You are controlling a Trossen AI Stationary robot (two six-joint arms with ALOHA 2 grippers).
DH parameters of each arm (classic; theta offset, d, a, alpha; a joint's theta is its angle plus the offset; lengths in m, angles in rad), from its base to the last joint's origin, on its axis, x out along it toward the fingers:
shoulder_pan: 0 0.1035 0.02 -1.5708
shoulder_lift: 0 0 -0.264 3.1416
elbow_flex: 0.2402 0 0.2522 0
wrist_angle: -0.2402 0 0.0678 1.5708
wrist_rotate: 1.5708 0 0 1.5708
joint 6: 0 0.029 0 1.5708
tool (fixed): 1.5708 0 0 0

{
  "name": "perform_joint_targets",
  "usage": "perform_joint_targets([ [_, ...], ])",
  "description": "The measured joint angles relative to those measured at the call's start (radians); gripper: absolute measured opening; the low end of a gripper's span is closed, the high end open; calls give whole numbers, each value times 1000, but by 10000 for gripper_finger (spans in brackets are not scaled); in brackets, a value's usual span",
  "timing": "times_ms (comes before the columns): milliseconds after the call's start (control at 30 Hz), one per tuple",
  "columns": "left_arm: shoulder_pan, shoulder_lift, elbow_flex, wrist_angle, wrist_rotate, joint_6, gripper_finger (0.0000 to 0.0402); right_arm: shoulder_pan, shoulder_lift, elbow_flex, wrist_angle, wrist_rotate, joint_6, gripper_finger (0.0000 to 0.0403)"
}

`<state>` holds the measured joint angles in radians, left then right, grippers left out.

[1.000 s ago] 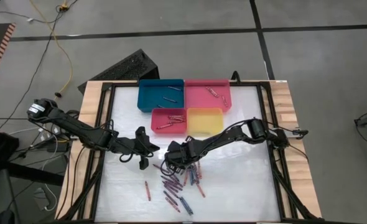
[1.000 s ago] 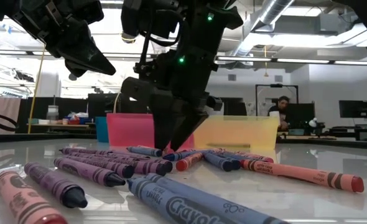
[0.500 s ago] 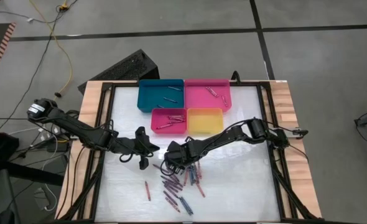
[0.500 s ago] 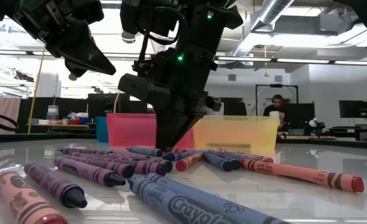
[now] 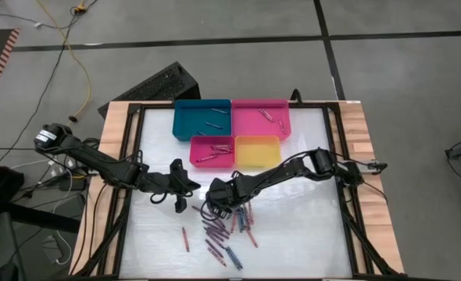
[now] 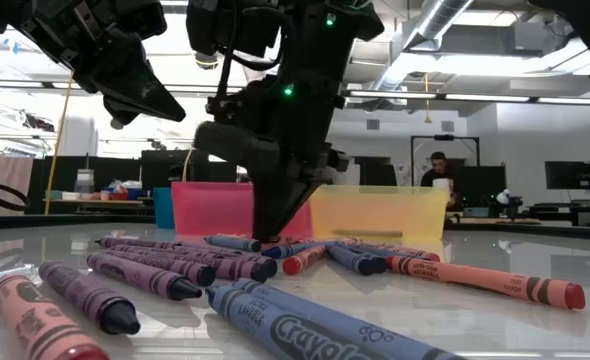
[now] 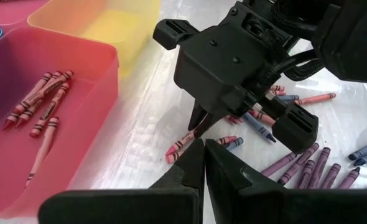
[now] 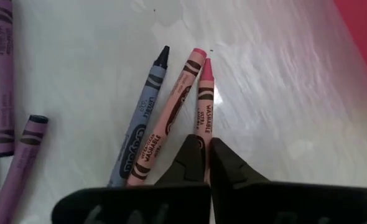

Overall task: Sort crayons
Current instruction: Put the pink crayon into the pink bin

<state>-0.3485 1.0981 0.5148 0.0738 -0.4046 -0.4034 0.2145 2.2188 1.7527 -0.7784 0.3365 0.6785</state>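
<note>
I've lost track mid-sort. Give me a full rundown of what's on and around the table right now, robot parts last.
Blue tray: one, far side of the table, a few crayons inside.
Large pink tray: one, right of the blue tray, a few crayons at its far side.
Small red tray: one, in front of the blue one, several red crayons inside.
Yellow tray: one, right of the red tray, looks empty.
Loose crayons: a dozen or more, purple, blue, pink and red, near middle of the table.
Pink crayon: one, between the right gripper's fingertips.
Person: one, far back in the room.
Left gripper: shut, empty, above the table left of the pile.
Right gripper: shut on the pink crayon, at the pile's far edge.
</note>
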Motion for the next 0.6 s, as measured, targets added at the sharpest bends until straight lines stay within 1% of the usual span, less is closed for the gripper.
perform_joint_targets([
  [100, 0, 0, 0, -4, 0, -1, 0, -1, 5, 37, -46, -1, -39, 5],
  [400, 0, 0, 0, -7, 3, -3, 0, -33, 6, 194, -299, 10, -141, 5],
  [500, 0, 0, 0, -9, 3, -3, 0, -39, 6, 247, -345, 13, -203, 5],
  [600, 0, 0, 0, -9, 4, -5, 0, -48, 4, 308, -429, 13, -272, 5],
])
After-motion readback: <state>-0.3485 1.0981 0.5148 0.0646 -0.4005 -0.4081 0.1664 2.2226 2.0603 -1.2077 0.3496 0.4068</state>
